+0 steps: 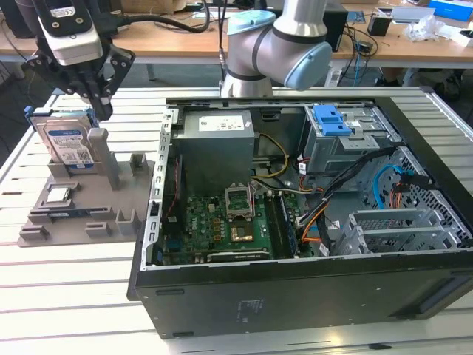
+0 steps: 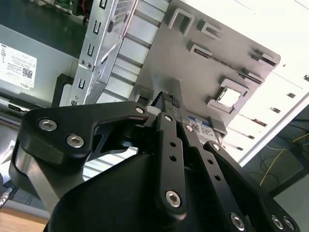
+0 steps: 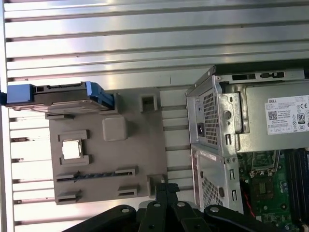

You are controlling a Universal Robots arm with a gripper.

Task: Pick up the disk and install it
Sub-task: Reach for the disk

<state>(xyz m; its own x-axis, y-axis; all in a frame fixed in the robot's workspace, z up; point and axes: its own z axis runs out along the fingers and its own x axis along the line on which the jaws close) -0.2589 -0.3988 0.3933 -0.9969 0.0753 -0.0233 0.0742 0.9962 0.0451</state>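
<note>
Disk — upright on edge, slotted at the grey fixture plate rim. Gripper — above the plate, close by the disk, fingers pinched together, grasping nothing.

second wrist view: disk mostly hidden behind tool | first wrist view: disk's end cut off by edge

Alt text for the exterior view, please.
The pincer hangs shut by the top of the disk, which stands upright in a grey holder on the slatted table. An open computer case lies at the exterior view's right.
</note>
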